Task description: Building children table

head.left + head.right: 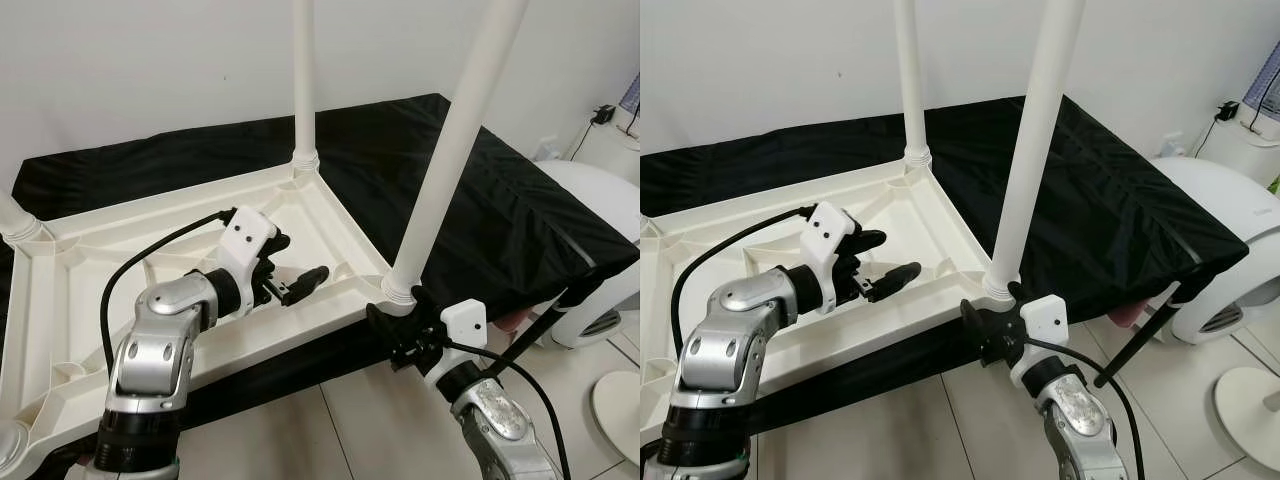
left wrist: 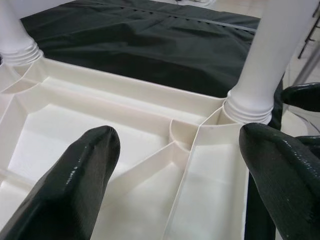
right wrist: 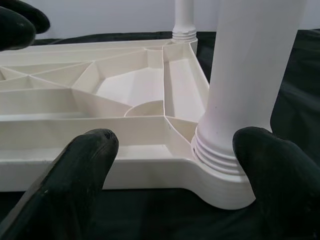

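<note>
at least three legs (image 1: pixel 450 150) up on an upturned tabletop (image 1: pixel 60 300), on a black-covered bed (image 1: pixel 520 220).
head views: left gripper (image 1: pixel 300 283) over the ribbed underside, right gripper (image 1: pixel 985 335) at the near corner socket. left wrist: fingers (image 2: pixel 75 185) apart, empty. right wrist: fingers (image 3: pixel 75 175) apart, flanking the leg base. judged light, stiff, smooth plastic; grip legs low, near the threads.

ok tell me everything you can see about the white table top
The table top is off-white moulded plastic, lying upside down on a black cloth, its ribbed underside up. White legs stand upright in its corner sockets. The left gripper hovers open over its ribs; the right gripper sits open at the near corner socket.
</note>
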You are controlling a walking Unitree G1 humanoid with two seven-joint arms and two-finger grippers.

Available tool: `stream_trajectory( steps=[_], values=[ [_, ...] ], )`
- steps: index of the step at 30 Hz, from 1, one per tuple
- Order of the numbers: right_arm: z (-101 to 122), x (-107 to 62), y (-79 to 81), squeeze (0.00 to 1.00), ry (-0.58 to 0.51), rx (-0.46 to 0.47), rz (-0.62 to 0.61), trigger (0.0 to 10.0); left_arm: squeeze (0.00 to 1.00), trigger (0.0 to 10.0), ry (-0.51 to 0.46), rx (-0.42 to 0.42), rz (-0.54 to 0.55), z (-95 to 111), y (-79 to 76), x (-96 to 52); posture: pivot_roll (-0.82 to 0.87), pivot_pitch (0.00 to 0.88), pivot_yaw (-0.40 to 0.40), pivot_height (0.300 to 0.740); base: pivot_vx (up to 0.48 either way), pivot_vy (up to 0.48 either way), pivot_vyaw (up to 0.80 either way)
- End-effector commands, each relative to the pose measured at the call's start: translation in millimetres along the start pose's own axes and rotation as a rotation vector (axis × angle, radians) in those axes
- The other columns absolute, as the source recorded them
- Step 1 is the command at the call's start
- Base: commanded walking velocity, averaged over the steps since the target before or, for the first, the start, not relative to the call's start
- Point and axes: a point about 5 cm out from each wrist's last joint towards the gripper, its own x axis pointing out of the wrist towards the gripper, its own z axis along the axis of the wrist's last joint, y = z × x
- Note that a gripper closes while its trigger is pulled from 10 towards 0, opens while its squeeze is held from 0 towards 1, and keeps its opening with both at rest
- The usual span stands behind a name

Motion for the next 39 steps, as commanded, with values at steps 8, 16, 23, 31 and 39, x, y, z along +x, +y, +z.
stream_trajectory(
  steps=[8, 16, 23, 31, 39],
  values=[
    [-2.9, 2.5, 9.5, 0.00, 0.002, -0.004, 0.044, 10.0, 0.00, 10.0, -0.045, -0.038, 0.917, -21.8, 36.6, -41.2, -0.07, 0.099, 0.025, 0.740, 0.000, 0.000, 0.00],
    [-1.5, 14.4, 14.6, 0.00, -0.023, 0.006, 0.056, 10.0, 0.00, 10.0, -0.114, -0.059, 1.026, -31.5, 37.5, -50.0, -0.05, 0.086, 0.001, 0.740, 0.000, 0.000, 0.00],
    [-0.9, 17.9, 14.4, 0.00, -0.033, 0.003, 0.064, 10.0, 0.00, 10.0, -0.179, -0.068, 0.969, -30.4, 29.9, -45.2, -0.05, 0.078, -0.004, 0.740, 0.000, 0.000, 0.00],
    [-6.0, 11.3, 10.8, 0.00, -0.016, -0.019, 0.053, 10.0, 0.00, 10.0, -0.232, 0.019, 0.903, -31.2, 14.5, -47.4, -0.06, 0.076, 0.002, 0.740, 0.000, 0.000, 0.00],
    [-14.4, 0.7, 11.3, 0.00, 0.019, -0.044, 0.061, 10.0, 0.00, 10.0, -0.215, 0.130, 0.741, -52.0, -18.2, -62.7, -0.04, 0.091, -0.002, 0.740, 0.000, 0.000, 0.00]
  ],
)
